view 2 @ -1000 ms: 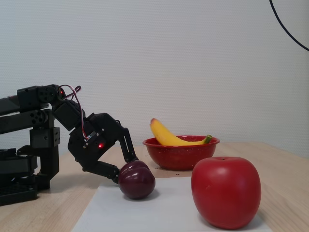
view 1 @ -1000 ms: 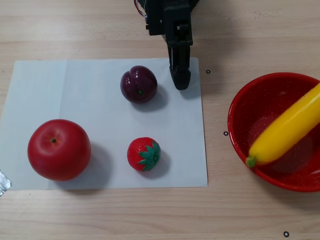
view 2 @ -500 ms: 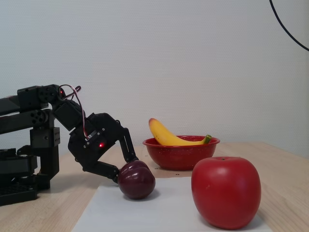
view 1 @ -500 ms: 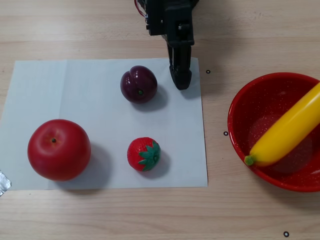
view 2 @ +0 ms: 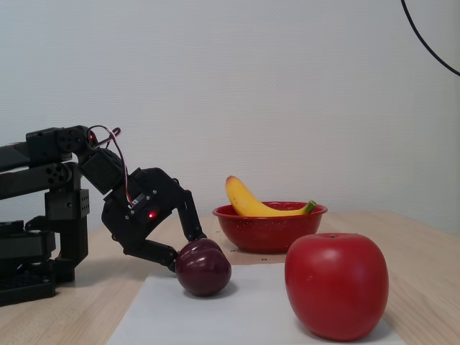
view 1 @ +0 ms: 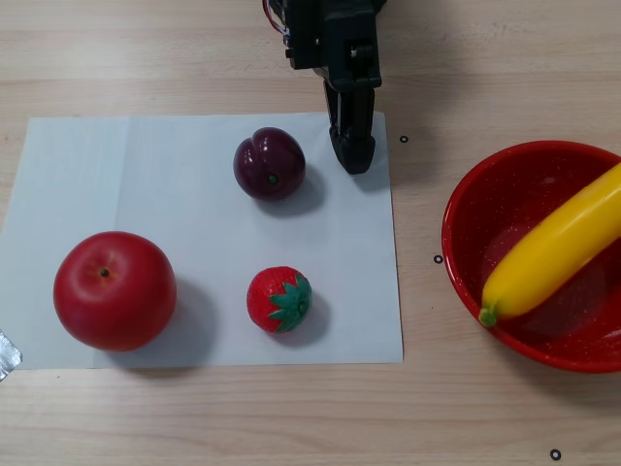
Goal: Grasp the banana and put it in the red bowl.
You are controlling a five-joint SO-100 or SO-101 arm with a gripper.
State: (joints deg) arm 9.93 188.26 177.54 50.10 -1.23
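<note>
The yellow banana [view 1: 558, 248] lies across the red bowl [view 1: 505, 189] at the right, its greenish stem end over the bowl's near rim. In the fixed view the banana [view 2: 248, 203] sticks up out of the red bowl [view 2: 269, 230] at the back. My black gripper [view 1: 354, 155] hangs at the top middle, over the paper's far right corner, well left of the bowl. In the fixed view the gripper [view 2: 188, 251] points down with its jaws apart and nothing between them, just behind the plum.
A white paper sheet [view 1: 146, 165] holds a dark purple plum [view 1: 270, 163] close beside the gripper, a strawberry [view 1: 279, 299] and a big red apple [view 1: 114, 289]. The arm's base [view 2: 36, 244] stands at the left of the fixed view.
</note>
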